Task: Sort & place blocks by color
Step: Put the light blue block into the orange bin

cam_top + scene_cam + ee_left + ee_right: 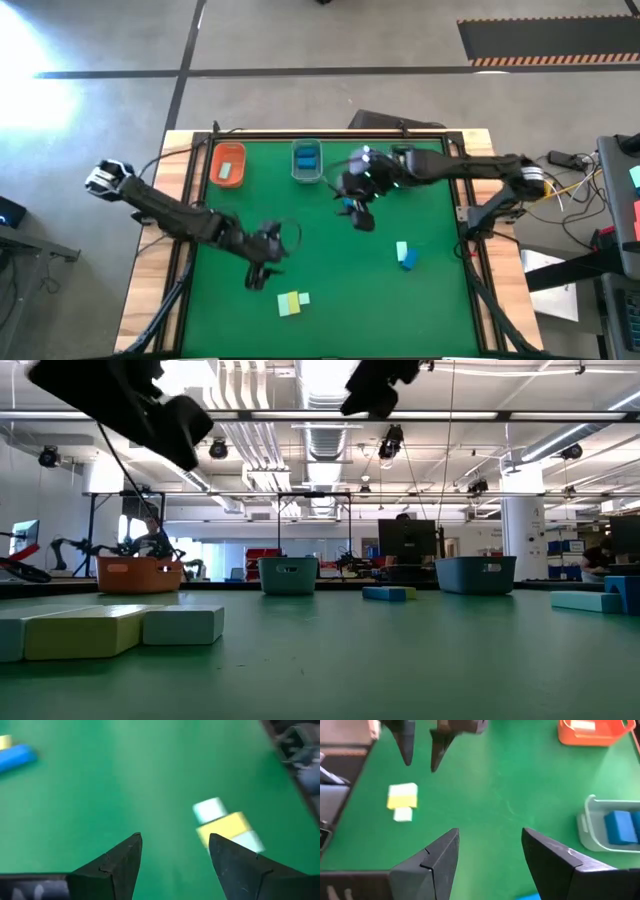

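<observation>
The little hard plastic blocks look light, stiff & a bit smooth, so I think they won't bend or break but could slip or skid. Best to pinch one across its two flat short sides, near the middle.

A row of three, pale mint, yellow, pale mint, lies on the green counter near the front edge, touching side by side. In the high view its long way runs left to right, a bit tilted. A mint block & a blue block lie together toward the right side. Blue ones sit in the clear bin at the back, next to the orange bin.

Left gripper hangs just behind the row, fingers spread, holding nothing. Right gripper is up near the clear bin, fingers spread too, w/ a bit of blue under it; can't tell if it touches.
</observation>
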`<state>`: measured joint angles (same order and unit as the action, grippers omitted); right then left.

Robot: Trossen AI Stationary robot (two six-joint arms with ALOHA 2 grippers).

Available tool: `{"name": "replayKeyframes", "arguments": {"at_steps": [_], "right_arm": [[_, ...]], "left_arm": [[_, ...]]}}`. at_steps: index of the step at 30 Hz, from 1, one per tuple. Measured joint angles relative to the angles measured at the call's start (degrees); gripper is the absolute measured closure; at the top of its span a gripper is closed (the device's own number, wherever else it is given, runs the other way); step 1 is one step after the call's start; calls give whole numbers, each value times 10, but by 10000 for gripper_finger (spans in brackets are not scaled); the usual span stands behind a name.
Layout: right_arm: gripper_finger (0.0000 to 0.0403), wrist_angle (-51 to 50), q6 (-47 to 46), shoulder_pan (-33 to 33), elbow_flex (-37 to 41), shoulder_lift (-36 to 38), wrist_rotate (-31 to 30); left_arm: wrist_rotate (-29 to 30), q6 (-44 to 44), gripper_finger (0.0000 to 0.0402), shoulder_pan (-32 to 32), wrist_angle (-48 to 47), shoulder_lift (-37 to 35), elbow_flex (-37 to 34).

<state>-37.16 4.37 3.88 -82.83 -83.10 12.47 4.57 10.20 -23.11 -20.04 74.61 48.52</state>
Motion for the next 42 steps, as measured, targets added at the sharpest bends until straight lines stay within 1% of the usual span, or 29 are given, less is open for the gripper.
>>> {"name": "replayKeyframes", "arguments": {"at_steps": [4,7,10,13,15,21,23,37,38,41,42], "right_arm": [[197,81,-35,-44,84,55,-26],[197,132,-50,-76,138,88,-51],[197,180,-54,-105,186,111,-74],[197,225,-55,-129,224,128,-81],[197,248,-59,-141,242,137,-81],[197,259,-59,-159,261,151,-82],[197,261,-58,-160,261,151,-82],[197,259,-37,-160,254,149,-95],[197,259,-38,-160,254,149,-96],[197,259,-38,-160,254,149,-96],[197,259,-38,-160,255,149,-96]], "left_arm": [[-1,33,187,-47,-3,51,43],[-1,81,188,-69,-6,89,77],[0,105,202,-87,-7,127,103],[-1,119,235,-101,-8,160,120],[-2,130,266,-106,-14,176,123],[-8,159,370,-113,-19,204,107],[-16,165,393,-113,-20,214,100],[-24,165,401,-111,-23,253,95],[-27,165,401,-111,-43,248,96],[-27,165,401,-111,-150,222,97],[-27,165,401,-111,-172,213,96]]}}
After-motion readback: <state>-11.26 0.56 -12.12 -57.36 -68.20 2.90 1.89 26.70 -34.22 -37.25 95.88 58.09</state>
